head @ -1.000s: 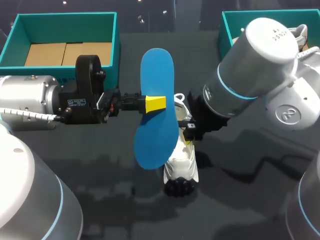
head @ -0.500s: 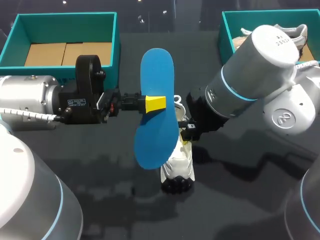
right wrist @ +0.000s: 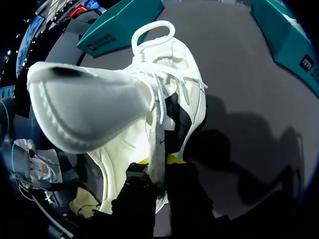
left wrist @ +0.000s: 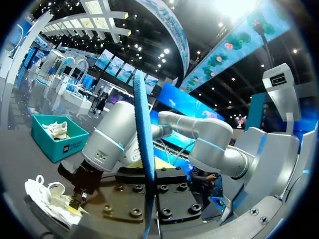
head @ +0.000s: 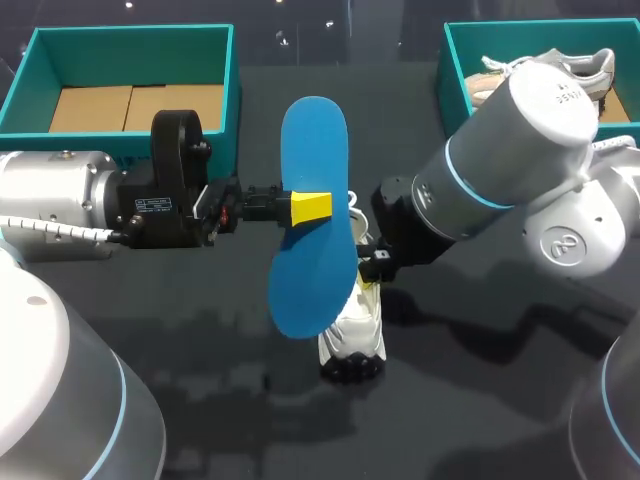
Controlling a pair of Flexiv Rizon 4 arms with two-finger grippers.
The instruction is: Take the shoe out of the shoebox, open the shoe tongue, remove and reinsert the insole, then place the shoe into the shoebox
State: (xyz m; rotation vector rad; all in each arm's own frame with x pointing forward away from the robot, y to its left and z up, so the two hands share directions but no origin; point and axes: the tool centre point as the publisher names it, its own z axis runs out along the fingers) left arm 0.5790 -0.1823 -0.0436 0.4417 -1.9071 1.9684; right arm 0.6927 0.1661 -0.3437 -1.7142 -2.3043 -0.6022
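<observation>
A blue insole (head: pixel 312 230) hangs above the table's middle, and my left gripper (head: pixel 312 206) is shut on its middle with the yellow tips across it. The left wrist view shows the insole (left wrist: pixel 144 149) edge-on, running out ahead of the gripper. Under and behind it the white shoe (head: pixel 354 335) rests on the dark table, toe toward the front edge. My right gripper (head: pixel 372 272) is shut on the shoe's side edge. In the right wrist view the shoe (right wrist: pixel 149 84) fills the space ahead of my right gripper (right wrist: pixel 155 168), its wide tongue (right wrist: pixel 84 109) pulled up and out.
One teal shoebox (head: pixel 236 90) with a cardboard floor stands at the back left. Another teal box (head: pixel 452 70) at the back right holds a second pale shoe (head: pixel 590 65). My right arm's big elbow (head: pixel 530 130) hangs over the right side of the table.
My right arm has swung its elbow slightly right and moved the shoe a little to the left and down. The left arm and insole have stayed put.
</observation>
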